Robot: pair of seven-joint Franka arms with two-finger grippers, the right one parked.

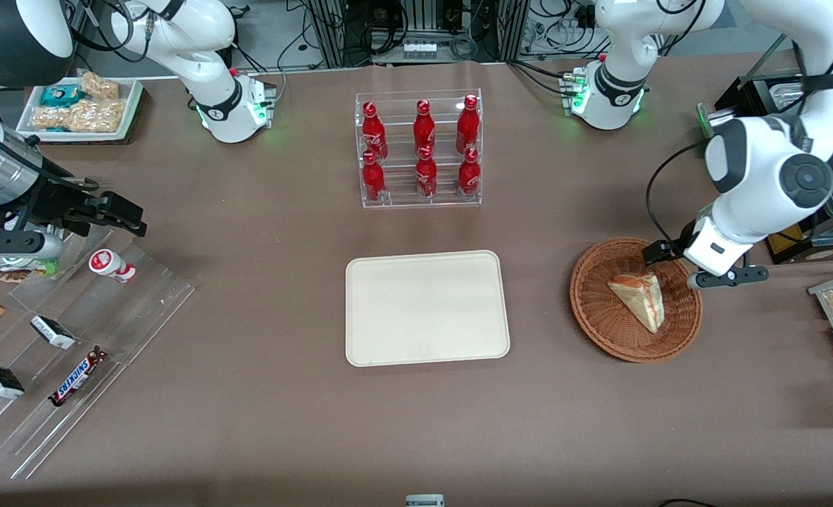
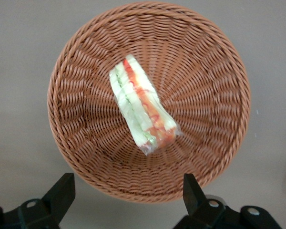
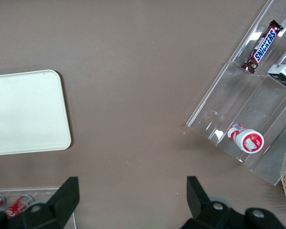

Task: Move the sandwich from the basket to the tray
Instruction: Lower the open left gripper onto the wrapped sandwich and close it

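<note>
The sandwich (image 2: 142, 106) lies in the basket (image 2: 209, 143), resting on its edge with its layered cut side turned upward toward the wrist camera. It is wrapped in thin clear film, seen bunched at the pointed end. The gripper (image 2: 128, 195) hangs above the basket's rim, and its fingers (image 2: 62, 191) are spread wide with nothing held between them; the sandwich sits ahead of the fingertips, not yet between them.

The sandwich is judged to be light and soft. The bread would be crushed by a hard squeeze, and the film is likely to be slippery, so a gentle closure is called for. The best hold is judged to be across the thick middle of the wedge, with one finger on each bread face, since the narrow tip offers little to press on and the filling could be pushed out there. Because both faces stand clear of the weave, no tilt or nudge should be needed for a finger to be slipped alongside.

The tray (image 1: 427, 308) sits on the bench (image 1: 247, 422), well apart from the basket, toward the parked arm's end.
</note>
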